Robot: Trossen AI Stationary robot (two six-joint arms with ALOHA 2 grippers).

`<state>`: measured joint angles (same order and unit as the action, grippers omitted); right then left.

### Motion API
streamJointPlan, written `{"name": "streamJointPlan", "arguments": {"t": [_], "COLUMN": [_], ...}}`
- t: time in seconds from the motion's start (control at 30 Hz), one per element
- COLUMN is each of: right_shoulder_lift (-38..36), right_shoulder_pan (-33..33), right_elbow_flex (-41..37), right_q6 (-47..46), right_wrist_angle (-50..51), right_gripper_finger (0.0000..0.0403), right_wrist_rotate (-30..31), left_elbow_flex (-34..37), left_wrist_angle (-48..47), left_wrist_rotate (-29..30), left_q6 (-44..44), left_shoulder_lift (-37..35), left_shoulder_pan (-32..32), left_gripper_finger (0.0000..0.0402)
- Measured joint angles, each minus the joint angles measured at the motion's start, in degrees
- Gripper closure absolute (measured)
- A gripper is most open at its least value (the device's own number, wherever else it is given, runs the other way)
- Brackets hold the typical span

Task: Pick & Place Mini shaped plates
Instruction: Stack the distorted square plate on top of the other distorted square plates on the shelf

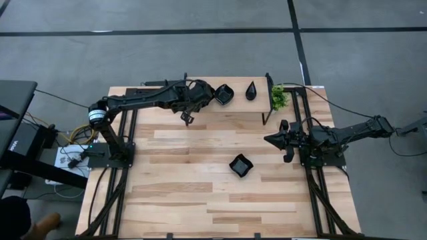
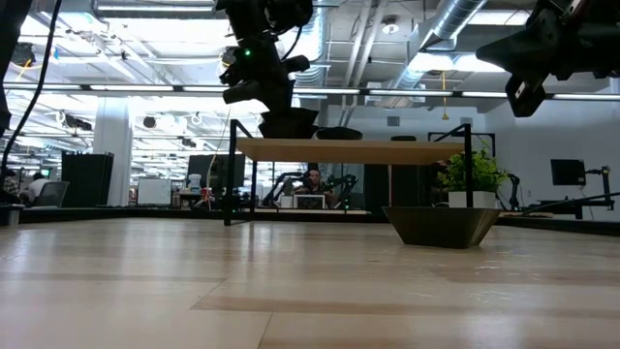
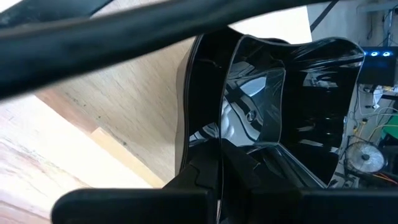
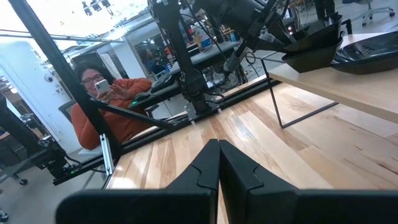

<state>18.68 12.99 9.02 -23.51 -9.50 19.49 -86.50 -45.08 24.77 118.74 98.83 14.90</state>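
Black and glossy, a small square plate (image 1: 223, 95) is pinched by its rim in the left end effector (image 1: 212, 95), which hangs over the left part of a raised wooden shelf (image 1: 200, 107) at the far side of the tabletop (image 1: 180, 193). In the left wrist view the plate (image 3: 292, 106) fills most of the frame, tilted, with the fingers (image 3: 211, 168) pressed on its near edge and the pale shelf (image 3: 137, 112) below. From table height, the plate (image 2: 288, 121) sits at the level of the shelf top (image 2: 349, 150), under the left end effector (image 2: 266, 92); whether it touches the board cannot be told.

Just beside it on the shelf lies a second black plate, drop-shaped (image 1: 251, 91), seen low as a flat dark shape (image 2: 339, 133). A third black plate, square (image 1: 241, 165), rests on the tabletop well apart from the shelf, toward the middle right; in the low view it is the dark bowl-like form (image 2: 441, 225) in front of a small green plant (image 2: 470, 174). The plant (image 1: 278, 98) stands at the shelf's right end.

The right end effector (image 1: 272, 139) hovers above the tabletop's right side, empty, its fingers (image 4: 217, 168) pressed together. Beyond the table edge in the right wrist view, a person in an orange top (image 4: 112, 106) holds up a phone.
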Motion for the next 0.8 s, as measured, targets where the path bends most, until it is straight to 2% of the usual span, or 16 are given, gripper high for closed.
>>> {"name": "streamJointPlan", "arguments": {"t": [0.57,0.8], "right_shoulder_lift": [0.00,0.00], "right_shoulder_pan": [0.00,0.00], "right_elbow_flex": [0.00,0.00], "right_q6": [0.05,0.07], "right_wrist_angle": [0.05,0.07], "right_gripper_finger": [0.0403,0.0403], "right_wrist_rotate": [-0.13,-0.13], "left_elbow_flex": [0.07,0.07], "left_wrist_angle": [0.28,0.05], "left_wrist_rotate": [-0.91,-4.76], "left_q6": [-0.22,-5.89], "left_shoulder_lift": [-1.18,-1.87], "left_shoulder_pan": [0.00,0.18], "left_gripper_finger": [0.0394,0.0378]}}
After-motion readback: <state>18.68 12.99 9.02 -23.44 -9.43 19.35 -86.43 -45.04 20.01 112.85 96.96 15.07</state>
